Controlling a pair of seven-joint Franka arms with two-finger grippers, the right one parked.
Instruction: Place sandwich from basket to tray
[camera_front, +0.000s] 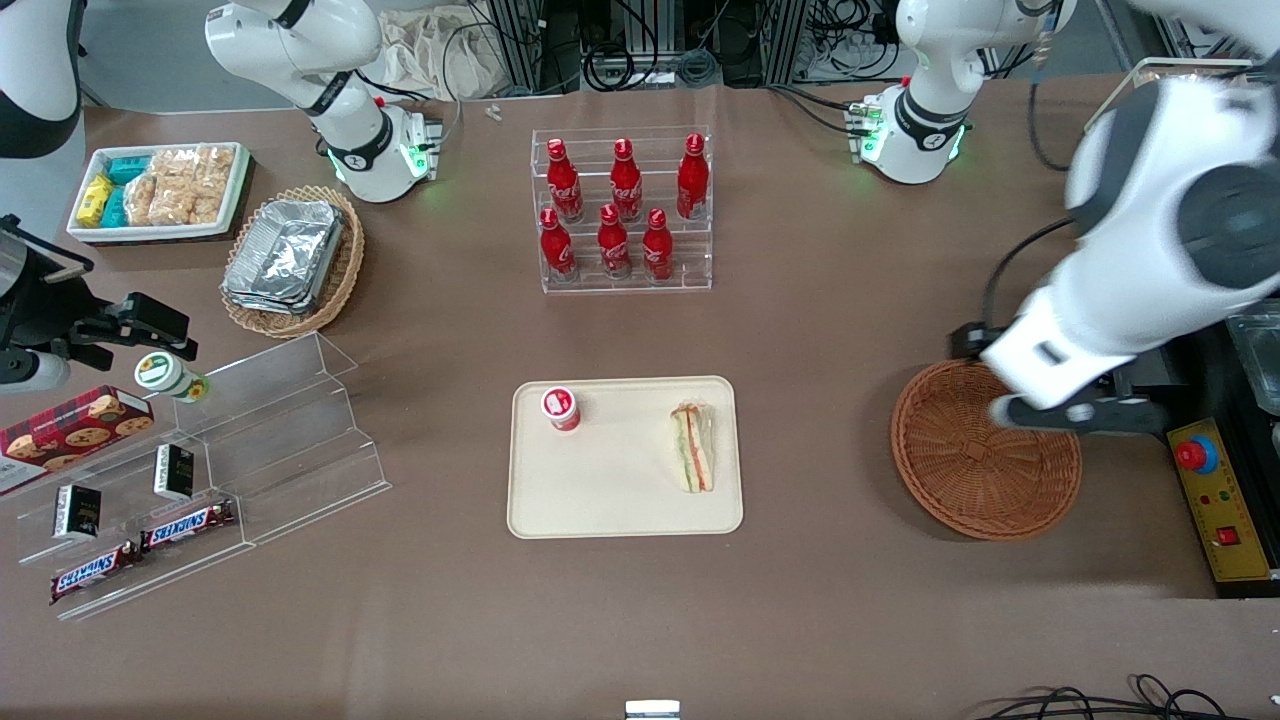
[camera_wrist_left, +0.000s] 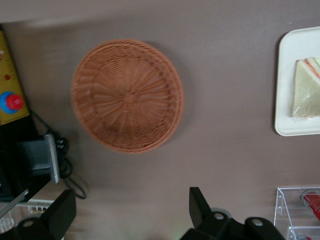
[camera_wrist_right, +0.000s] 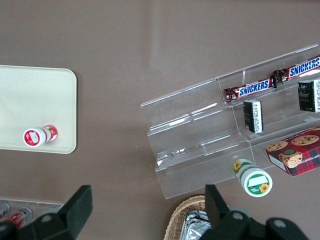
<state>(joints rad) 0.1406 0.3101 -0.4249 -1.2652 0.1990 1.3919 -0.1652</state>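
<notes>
A brown bench holds a cream tray (camera_front: 625, 500) near its middle. The wrapped sandwich (camera_front: 694, 446) lies on the tray, at the end nearer the working arm, apart from a small red-and-white bottle (camera_front: 561, 408) standing on the same tray. Toward the working arm's end sits the reddish-brown wicker basket (camera_front: 975, 480), with nothing in it. The left gripper (camera_front: 1075, 415) hovers over the basket's rim, jaws spread apart and holding nothing.

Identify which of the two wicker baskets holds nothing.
The reddish-brown basket under the tool at the working arm's end; the lighter tan basket holds foil containers.
</notes>
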